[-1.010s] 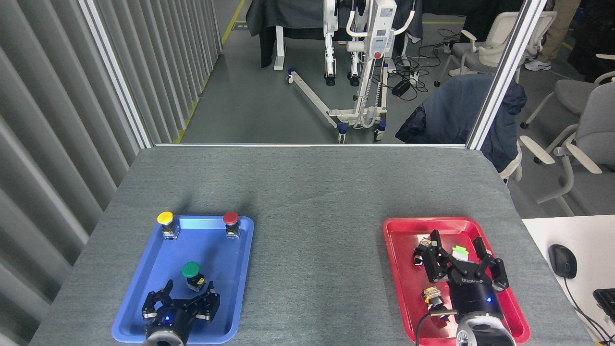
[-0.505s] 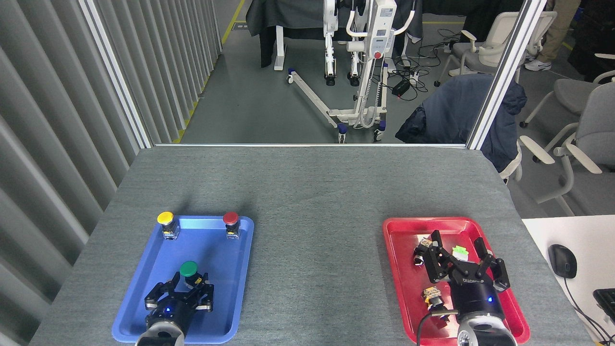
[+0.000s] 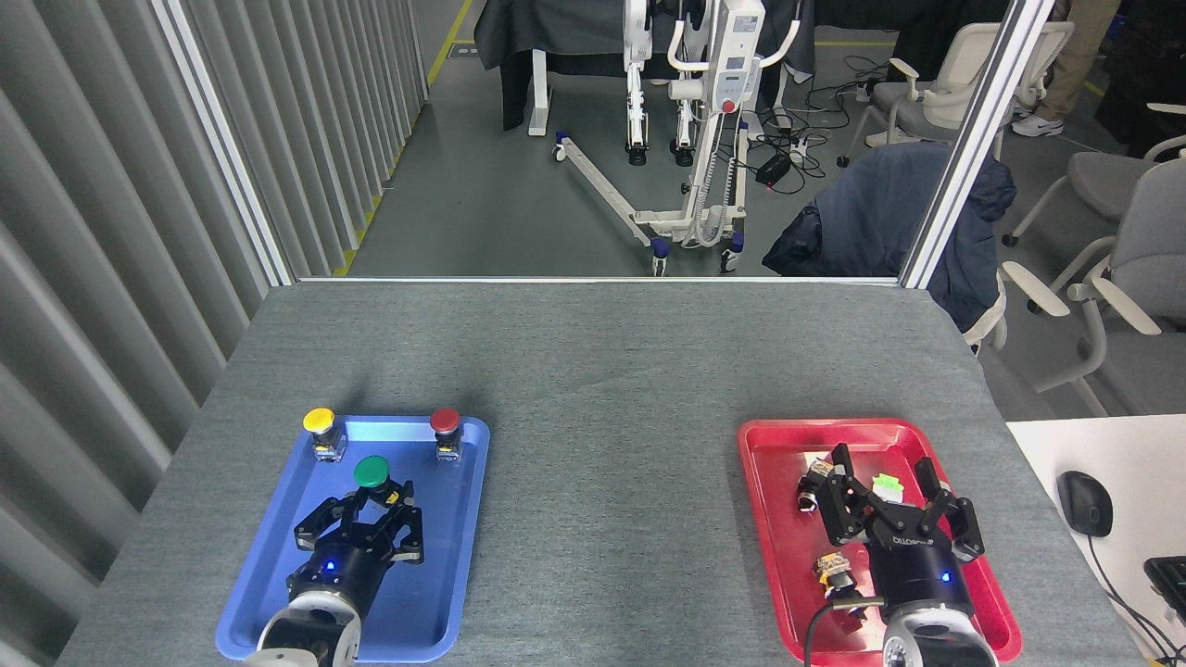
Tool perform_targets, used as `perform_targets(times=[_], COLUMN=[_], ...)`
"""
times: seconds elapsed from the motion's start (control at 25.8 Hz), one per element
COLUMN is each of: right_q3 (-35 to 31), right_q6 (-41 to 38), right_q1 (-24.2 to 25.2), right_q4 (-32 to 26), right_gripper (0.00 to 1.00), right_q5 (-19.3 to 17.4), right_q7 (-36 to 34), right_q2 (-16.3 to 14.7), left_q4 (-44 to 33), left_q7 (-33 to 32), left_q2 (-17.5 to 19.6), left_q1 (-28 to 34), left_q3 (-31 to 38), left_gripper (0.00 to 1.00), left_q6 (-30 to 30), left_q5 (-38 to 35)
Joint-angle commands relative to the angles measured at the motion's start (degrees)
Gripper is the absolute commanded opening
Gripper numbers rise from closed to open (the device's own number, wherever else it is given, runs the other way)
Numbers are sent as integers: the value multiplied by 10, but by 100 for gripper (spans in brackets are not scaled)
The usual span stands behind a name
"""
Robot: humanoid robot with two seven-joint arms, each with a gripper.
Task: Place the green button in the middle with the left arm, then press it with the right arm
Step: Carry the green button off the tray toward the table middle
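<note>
Two shallow plastic trays with rounded corners lie on the grey felt-like tabletop, well apart, with bare felt between them. Inside the blue tray stand two small push buttons, each a domed round cap on a little metal block: a yellow button and a red button at the far corners; the green button is lifted above the tray. My left pincer has its black fingers closed in around the green button's base; it looks gripped, though the base is largely hidden. Over the red tray, which holds a few small parts, my right pincer hangs with fingers spread wide, holding nothing.
</note>
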Motion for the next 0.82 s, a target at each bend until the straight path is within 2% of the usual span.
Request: perform_targets(times=[0.0,0.12,0.19,0.31,0.47,0.62,0.78], right_q3=[0,0,-1,-1,0,-1,0], right_q6=[0,0,0,0,0,0,-1], right_q1=[0,0,-1,-1,0,0,1], right_q4=[0,0,0,0,0,0,0], right_gripper=[100,100,100,100,100,100,100], right_q5=[0,0,0,0,0,0,0], right_q7=[0,0,0,-1,0,-1,-1], right_q2=[-1,-2,-1,0,-2,0,3], left_q4=[-40,-7,38,134,231,244,247], left_q7=[-1,-1,-1,1,7,6,-1], left_q2=[-24,-47,-74,-112,-113,-113,-113], left_q1=[-5,-50,-79,-121,-160,-163,-163], left_q3=[-45,-129,-176,-212,-279,-303,-304], left_gripper=[0,0,0,0,0,1,27], left_q6=[-37,-36,-36,-36,-34,-28,-26], left_q5=[-2,-6,-6,-7,0,2,0])
